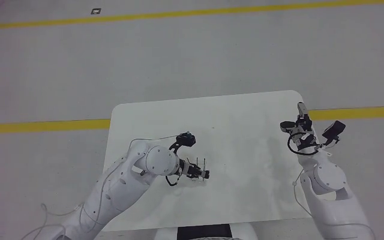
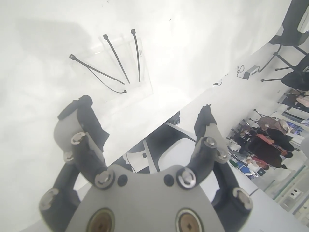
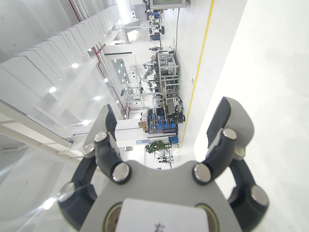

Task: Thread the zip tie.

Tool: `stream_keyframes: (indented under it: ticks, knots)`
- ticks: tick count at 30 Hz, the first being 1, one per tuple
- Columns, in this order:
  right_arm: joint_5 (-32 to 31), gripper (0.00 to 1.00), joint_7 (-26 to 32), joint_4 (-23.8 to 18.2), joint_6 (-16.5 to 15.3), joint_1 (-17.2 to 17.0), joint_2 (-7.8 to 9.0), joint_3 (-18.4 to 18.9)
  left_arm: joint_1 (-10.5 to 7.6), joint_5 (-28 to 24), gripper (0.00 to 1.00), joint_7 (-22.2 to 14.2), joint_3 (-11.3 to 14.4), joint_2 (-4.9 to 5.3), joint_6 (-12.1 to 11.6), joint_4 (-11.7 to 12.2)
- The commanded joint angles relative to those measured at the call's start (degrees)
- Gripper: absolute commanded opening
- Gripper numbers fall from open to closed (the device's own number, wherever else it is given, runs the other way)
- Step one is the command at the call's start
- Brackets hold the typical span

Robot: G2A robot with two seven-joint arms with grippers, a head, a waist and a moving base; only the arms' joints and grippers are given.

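Observation:
Several black zip ties (image 2: 120, 61) lie fanned out on the white table (image 2: 60, 5), on what looks like a clear plastic sheet (image 2: 144, 83). None of them is looped. My left gripper (image 2: 144, 108) hangs open just short of their thin ends, with nothing between its fingers. From above, the zip ties (image 1: 200, 162) show as thin dark lines beside the left gripper (image 1: 201, 174), near the table's front left. My right gripper (image 1: 294, 118) is at the table's right edge, far from the ties. In its own view the right gripper (image 3: 166, 109) is open, holds nothing and faces the room.
The table's front edge (image 2: 169, 112) runs close past the left gripper, with a chair (image 2: 173, 146) below it. The table (image 1: 240, 120) is bare across its middle and back. A yellow floor line (image 1: 54, 126) passes behind it.

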Motion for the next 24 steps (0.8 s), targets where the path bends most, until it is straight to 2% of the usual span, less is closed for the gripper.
stream_keyframes:
  ticks: [1, 6, 9, 12, 16, 19, 21, 23, 24]
  knots:
    - [0.0, 1.00, 0.0, 0.0, 0.0, 0.0, 0.00, 0.0, 0.01, -0.1, 1.00, 0.0, 0.0, 0.01, 0.0, 0.0]
    - [0.0, 1.00, 0.0, 0.0, 0.0, 0.0, 0.00, 0.0, 0.01, -0.1, 1.00, 0.0, 0.0, 0.01, 0.0, 0.0]
    - [0.0, 1.00, 0.0, 0.0, 0.0, 0.0, 0.00, 0.0, 0.49, -0.4, 1.00, 1.2, 0.6, -0.05, -0.9, -0.2]
    - [0.0, 1.00, 0.0, 0.0, 0.0, 0.0, 0.00, 0.0, 0.60, -1.3, 1.00, 1.8, 0.6, 0.02, 0.0, -0.5]
    - [0.0, 1.00, 0.0, 0.0, 0.0, 0.0, 0.00, 0.0, 1.68, -3.6, 1.00, 3.3, -0.8, 0.19, 0.0, -0.7]
    - [0.0, 1.00, 0.0, 0.0, 0.0, 0.0, 0.00, 0.0, 2.72, -3.4, 1.00, 3.5, -1.9, 0.47, 0.0, -0.8]
    - [0.0, 1.00, 0.0, 0.0, 0.0, 0.0, 0.00, 0.0, 3.58, -3.1, 0.90, 3.5, -2.6, 0.64, 0.0, -1.3]
    - [0.0, 1.00, 0.0, 0.0, 0.0, 0.0, 0.00, 0.0, 4.38, -2.2, 0.67, 3.5, -3.3, 0.75, 0.0, -1.9]
    - [0.0, 1.00, 0.0, 0.0, 0.0, 0.0, 0.00, 0.0, 4.91, -1.7, 0.59, 3.5, -3.7, 0.79, 0.0, -2.3]
